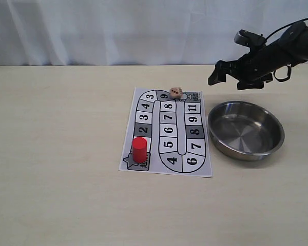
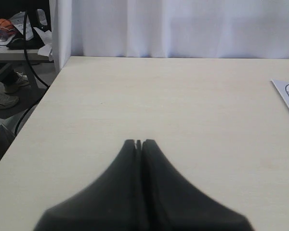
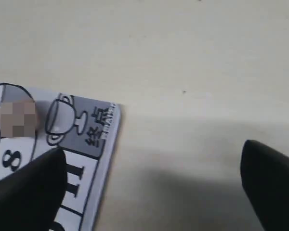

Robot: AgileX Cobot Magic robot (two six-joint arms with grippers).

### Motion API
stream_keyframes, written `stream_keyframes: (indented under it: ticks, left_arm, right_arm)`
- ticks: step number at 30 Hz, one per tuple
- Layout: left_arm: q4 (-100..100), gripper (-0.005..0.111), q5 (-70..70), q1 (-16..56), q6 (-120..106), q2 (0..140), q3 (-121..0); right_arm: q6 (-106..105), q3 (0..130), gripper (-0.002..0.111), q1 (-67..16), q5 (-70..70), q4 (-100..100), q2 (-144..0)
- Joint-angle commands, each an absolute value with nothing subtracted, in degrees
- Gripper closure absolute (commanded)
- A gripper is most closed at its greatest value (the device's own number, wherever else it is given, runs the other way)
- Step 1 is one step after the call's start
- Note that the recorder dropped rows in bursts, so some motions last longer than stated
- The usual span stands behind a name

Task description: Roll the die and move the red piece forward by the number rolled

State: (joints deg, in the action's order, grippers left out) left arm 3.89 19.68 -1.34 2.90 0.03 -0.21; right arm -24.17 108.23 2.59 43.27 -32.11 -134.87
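Light bright, even, diffuse; white curtain (image 1: 118,31) near overexposed. Steel bowl (image 1: 267,146) carries mild glare streaks inside, soft shadow under its near rim. Exterior view sharp. Right wrist view soft: die (image 3: 18,118) smeared, pips unreadable, possibly motion blur; right gripper (image 3: 152,149) dark, defocused. Left gripper (image 2: 138,142) likewise a blurred dark mass, table (image 2: 159,96) behind in focus
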Motion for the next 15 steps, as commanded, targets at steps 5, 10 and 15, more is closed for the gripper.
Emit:
stream_keyframes:
  ticks: [5,10,15]
  left_arm:
    - [3.9,0.107,18.9,-1.4,3.3,0.0,0.0]
    - [3.9,0.107,18.9,-1.4,3.3,0.0,0.0]
    - [3.9,0.107,18.9,-1.4,3.3,0.0,0.0]
  right_arm:
    - [-12.3,108.6,0.046,3.2,42.5,-15.0,-133.9]
    - [-10.7,108.6,0.067,3.2,42.5,-13.4,-133.9]
    - [-10.7,108.6,0.083,3.2,42.5,-13.4,-133.9]
